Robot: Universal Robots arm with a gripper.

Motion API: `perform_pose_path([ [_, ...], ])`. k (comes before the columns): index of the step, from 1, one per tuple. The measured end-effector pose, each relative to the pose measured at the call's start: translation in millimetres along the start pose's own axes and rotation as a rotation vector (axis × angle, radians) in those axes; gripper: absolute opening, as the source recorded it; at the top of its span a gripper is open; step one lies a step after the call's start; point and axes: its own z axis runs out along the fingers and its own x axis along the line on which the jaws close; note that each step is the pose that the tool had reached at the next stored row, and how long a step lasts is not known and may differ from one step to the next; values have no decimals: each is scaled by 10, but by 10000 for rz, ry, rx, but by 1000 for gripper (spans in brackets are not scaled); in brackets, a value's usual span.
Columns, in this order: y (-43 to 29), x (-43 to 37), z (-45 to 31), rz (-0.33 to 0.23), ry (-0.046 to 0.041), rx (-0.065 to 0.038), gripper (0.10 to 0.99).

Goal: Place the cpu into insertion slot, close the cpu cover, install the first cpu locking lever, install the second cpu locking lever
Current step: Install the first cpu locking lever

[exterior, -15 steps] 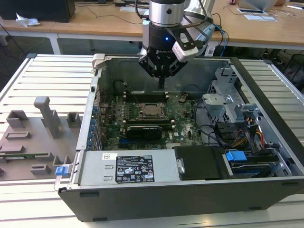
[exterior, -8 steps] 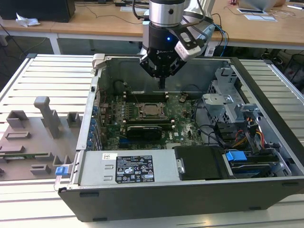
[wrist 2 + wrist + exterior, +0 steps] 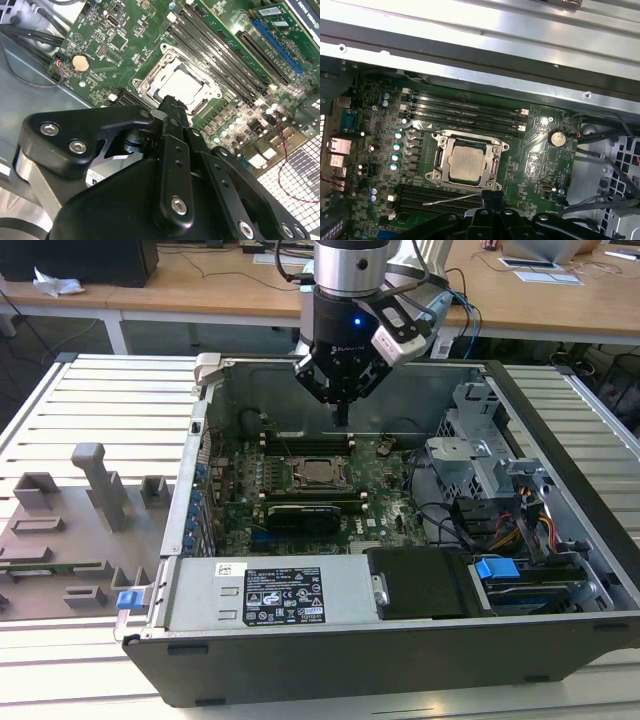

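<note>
The open computer case (image 3: 400,660) rests on a slatted table (image 3: 100,400), with its green motherboard (image 3: 240,502) lying flat inside. Midway across the board is the insertion slot (image 3: 438,159). The cpu cover (image 3: 470,143) lies flat around the cpu (image 3: 466,163), which sits silver side up in the slot. My gripper (image 3: 342,412) hangs above the board, just beyond the slot's far side, fingers pressed together and holding nothing.

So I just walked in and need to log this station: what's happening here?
A robot arm's gripper hangs over the open computer case, shut and empty. The chip sits in its socket with the metal cover down around it. A thin silvery lever juts out beside the socket, seemingly unlatched.
</note>
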Motion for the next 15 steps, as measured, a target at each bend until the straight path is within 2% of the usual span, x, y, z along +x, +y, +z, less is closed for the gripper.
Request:
perform_pose_path([
  [4, -1, -3, 0, -242, -12, -11, 106],
  [6, -1, -5, 4, -255, 292, -71, 106],
  [7, -1, -5, 5, -261, 415, -96, 106],
  [8, -1, -5, 4, -264, 468, -103, 106],
  [11, -1, -5, 5, -226, 472, -98, 106],
  [15, -1, -5, 8, 353, 506, -53, 106],
])
